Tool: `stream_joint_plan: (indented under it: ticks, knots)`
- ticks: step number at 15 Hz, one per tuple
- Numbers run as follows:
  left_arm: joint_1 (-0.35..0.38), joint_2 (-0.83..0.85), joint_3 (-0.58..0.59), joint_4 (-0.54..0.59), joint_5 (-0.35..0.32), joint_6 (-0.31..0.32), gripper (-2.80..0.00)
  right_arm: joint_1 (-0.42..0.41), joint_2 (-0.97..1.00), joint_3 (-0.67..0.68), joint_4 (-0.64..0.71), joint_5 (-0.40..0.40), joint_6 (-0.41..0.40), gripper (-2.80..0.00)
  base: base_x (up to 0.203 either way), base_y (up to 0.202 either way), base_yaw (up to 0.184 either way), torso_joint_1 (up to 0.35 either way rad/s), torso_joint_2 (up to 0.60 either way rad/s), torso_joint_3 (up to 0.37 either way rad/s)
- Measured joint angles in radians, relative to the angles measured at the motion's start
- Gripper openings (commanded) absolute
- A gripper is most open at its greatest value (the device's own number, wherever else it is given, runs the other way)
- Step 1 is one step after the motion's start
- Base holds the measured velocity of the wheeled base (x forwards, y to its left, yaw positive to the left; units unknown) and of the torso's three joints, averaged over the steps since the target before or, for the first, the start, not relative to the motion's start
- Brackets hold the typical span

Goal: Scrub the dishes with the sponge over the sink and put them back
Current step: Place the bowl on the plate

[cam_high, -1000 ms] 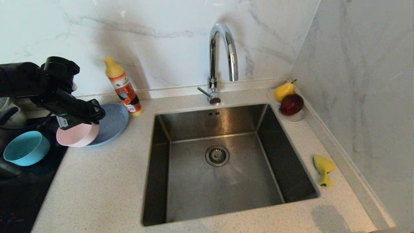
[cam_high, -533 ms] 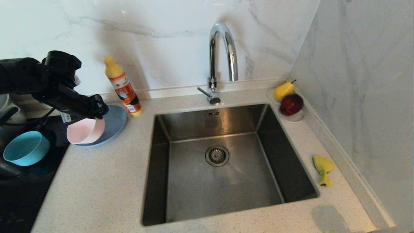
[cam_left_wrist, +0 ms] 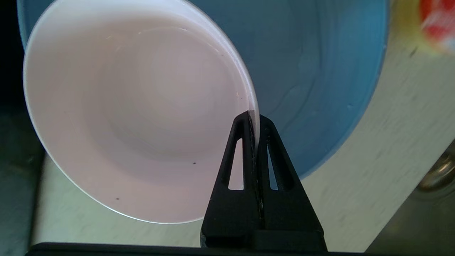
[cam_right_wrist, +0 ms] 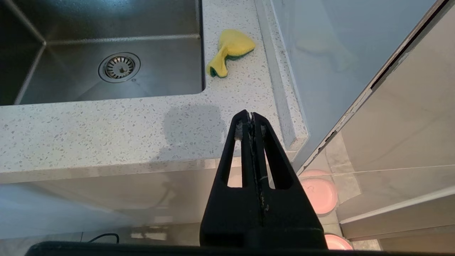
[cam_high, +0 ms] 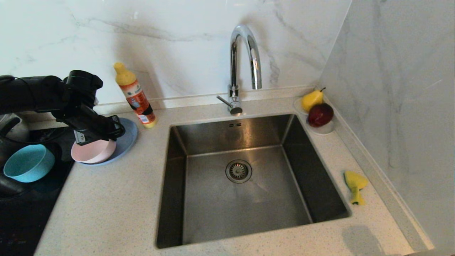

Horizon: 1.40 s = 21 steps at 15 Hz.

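left gripper (cam_left_wrist: pixel 253 115): clamped on the rim of the pale pink dish (cam_high: pixel 93 150), at the bench's left end
pale pink dish: matte, round, shallow-walled; sits on the blue-grey plate (cam_high: pixel 125 144), level or near it
blue-grey plate: wide, matte, flat on the bench just left of the detergent bottle (cam_high: pixel 135 95)
teal bowl (cam_high: pixel 28 162): matte, round, on the black hob (cam_high: pixel 25 213) at far left, apart from the pink dish
sponge (cam_high: pixel 354 186): yellow with a thin green layer, pinched waist; lies on the bench right of the sink (cam_high: pixel 199 213), near the wall
sink: square brushed-steel basin, round drain strainer (cam_high: pixel 238 171), two small overflow slots on the back wall
right gripper (cam_right_wrist: pixel 251 115): shut, holding nothing, parked above the bench's front edge near its right corner
bench (cam_high: pixel 106 202): pale speckled stone, smooth
walls: white marble with grey veins, behind and to the right
faucet (cam_high: pixel 242 67): chrome, arched, behind the sink
saucer (cam_high: pixel 321 128): white, with pear and apple, back right corner
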Motion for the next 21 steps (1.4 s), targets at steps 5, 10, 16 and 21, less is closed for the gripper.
stream_joint_plan:
  ticks: [5,10,16,21]
  knots:
    - [0.0,-0.05,0.006,0.23,-0.024,0.091,-2.8,0.0,0.0,0.0,0.0,0.0,0.0,-2.8,0.0,0.0,0.0,0.0,0.0,0.0]
    - [-0.001,-0.105,0.133,0.29,-0.015,0.118,-2.8,0.0,0.0,0.0,0.0,0.0,0.0,-2.8,0.0,0.0,0.0,0.0,0.0,0.0]
    - [-0.001,-0.132,0.177,0.194,-0.023,0.097,-2.8,0.0,0.0,0.0,0.0,0.0,0.0,-2.8,0.0,0.0,0.0,0.0,0.0,0.0]
    - [-0.002,-0.139,0.18,0.18,-0.021,0.062,0.0,0.0,0.0,0.0,0.0,0.001,0.0,-2.8,0.0,0.0,0.0,0.0,0.0,0.0]
